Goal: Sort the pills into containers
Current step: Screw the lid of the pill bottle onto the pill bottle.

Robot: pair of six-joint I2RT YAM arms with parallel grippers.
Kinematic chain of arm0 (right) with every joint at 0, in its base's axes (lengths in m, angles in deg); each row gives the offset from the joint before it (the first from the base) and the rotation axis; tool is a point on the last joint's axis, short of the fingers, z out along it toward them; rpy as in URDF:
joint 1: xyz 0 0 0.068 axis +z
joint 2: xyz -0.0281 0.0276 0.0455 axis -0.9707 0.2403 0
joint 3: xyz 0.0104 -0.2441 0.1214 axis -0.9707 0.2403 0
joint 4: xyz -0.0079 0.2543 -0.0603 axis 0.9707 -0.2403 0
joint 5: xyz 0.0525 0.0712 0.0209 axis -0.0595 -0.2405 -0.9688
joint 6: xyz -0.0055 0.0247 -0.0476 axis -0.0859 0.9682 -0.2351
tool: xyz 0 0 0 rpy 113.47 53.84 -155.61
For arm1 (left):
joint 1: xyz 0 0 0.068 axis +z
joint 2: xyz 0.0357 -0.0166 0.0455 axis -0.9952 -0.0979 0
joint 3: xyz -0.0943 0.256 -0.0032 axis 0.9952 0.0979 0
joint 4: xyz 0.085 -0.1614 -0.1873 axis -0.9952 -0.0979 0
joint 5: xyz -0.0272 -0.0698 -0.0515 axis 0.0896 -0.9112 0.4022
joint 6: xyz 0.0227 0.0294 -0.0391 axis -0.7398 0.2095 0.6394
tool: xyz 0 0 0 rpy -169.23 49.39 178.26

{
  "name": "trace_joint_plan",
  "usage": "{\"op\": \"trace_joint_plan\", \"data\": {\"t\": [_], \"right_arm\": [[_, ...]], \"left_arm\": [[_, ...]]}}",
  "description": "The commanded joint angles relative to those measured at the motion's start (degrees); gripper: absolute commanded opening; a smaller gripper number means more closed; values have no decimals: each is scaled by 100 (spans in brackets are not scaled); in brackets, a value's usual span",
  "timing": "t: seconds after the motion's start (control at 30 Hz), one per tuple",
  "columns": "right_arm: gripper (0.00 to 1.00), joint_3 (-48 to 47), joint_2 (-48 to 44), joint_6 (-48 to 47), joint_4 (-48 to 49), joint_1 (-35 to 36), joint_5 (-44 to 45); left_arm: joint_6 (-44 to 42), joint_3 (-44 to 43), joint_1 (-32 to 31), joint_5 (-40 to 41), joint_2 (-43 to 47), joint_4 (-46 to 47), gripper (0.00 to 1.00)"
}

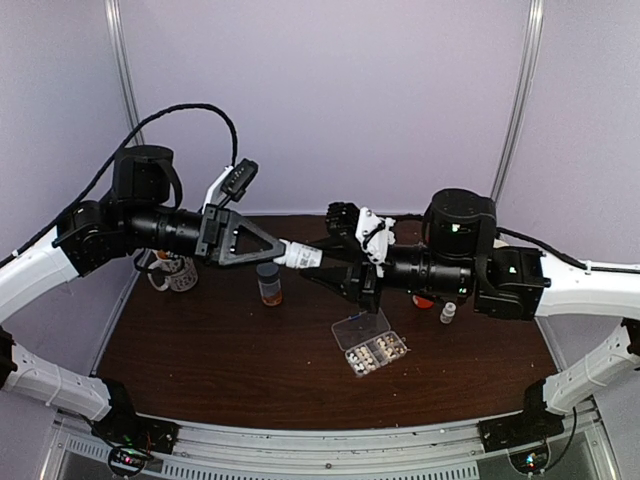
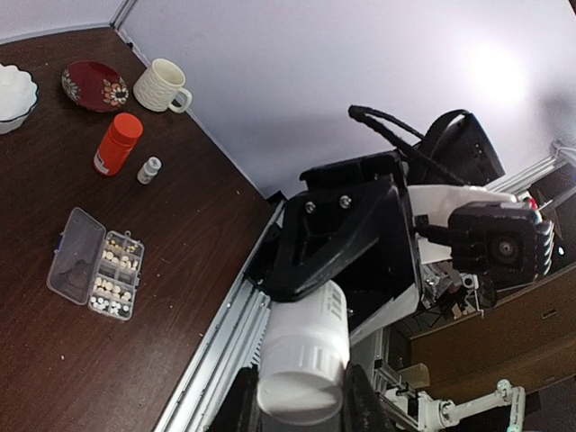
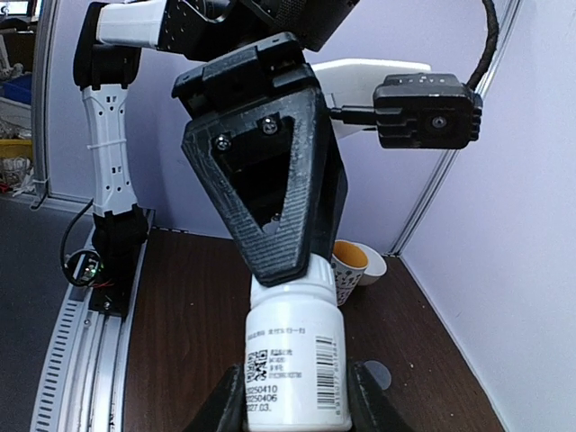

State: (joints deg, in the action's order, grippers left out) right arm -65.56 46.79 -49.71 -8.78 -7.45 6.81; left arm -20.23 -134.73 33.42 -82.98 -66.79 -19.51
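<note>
Two sets of fingers on one white bottle point(image 1: 300, 256), and it hangs in the air above the bench point(image 1: 220, 350)! The left fingers point(image 3: 274, 238) are clenched on the cap point(image 2: 301, 387), and the right fingers point(image 3: 225, 407) are grasping the labelled body. So the bottle's long axis runs level from arm to arm, cap toward the left. That axis is the whole story: I'd judge the cap has to twist off around that line, left arm turning, right arm bracing.

Down below, the pill box point(image 1: 358, 326) lies lid open on the bench, under and a little right of the bottle, nearer the right arm. Handy, since that arm has the body for pouring. The pills point(image 2: 112, 277) sit in the cells point(image 2: 135, 281) on one half of the box; whether more are inside the bottle cannot be told.

The top camera gives the height and the box beneath. The right wrist camera shows the label and the black tips meeting the cap. Only the left wrist camera shows the pale pieces cell by cell, well apart from the orange bottle point(image 2: 117, 144).
</note>
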Motion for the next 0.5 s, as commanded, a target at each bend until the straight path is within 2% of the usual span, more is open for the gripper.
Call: {"op": "trace_joint_plan", "data": {"t": [0.0, 0.2, 0.47], "right_arm": [[0, -411, 157, 1612, 240, -146, -752], [0, -234, 90, 2629, 675, -175, -1227], [1, 203, -150, 2449, 863, -180, -902]], "left_arm": [[-1571, -147, -81, -470, -113, 132, 0], [-2188, -245, -76, -310, -182, 99, 0], [-2133, -320, -81, -316, -259, 67, 0]]}}
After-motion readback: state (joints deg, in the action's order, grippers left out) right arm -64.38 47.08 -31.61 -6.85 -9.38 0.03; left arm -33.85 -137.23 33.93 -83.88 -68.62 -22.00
